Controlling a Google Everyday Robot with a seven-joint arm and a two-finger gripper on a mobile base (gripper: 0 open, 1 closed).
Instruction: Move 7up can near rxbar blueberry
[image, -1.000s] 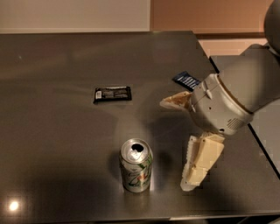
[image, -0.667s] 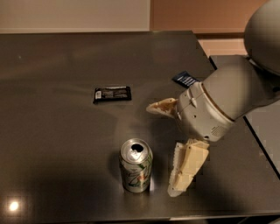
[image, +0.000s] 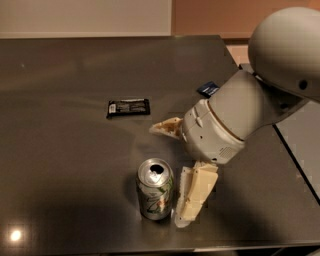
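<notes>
The 7up can (image: 156, 190) stands upright near the front edge of the dark worktop (image: 60, 150). The end effector (image: 168, 172) is right next to it, with its two fingers spread wide apart and nothing held between them. One finger (image: 195, 192) lies along the can's side, so close that it may be touching, and the other points toward a black wrapper (image: 128, 107) in the middle, while the rxbar blueberry (image: 208, 89) lies far back, partly hidden behind the arm (image: 240, 115) and well apart from the can.
</notes>
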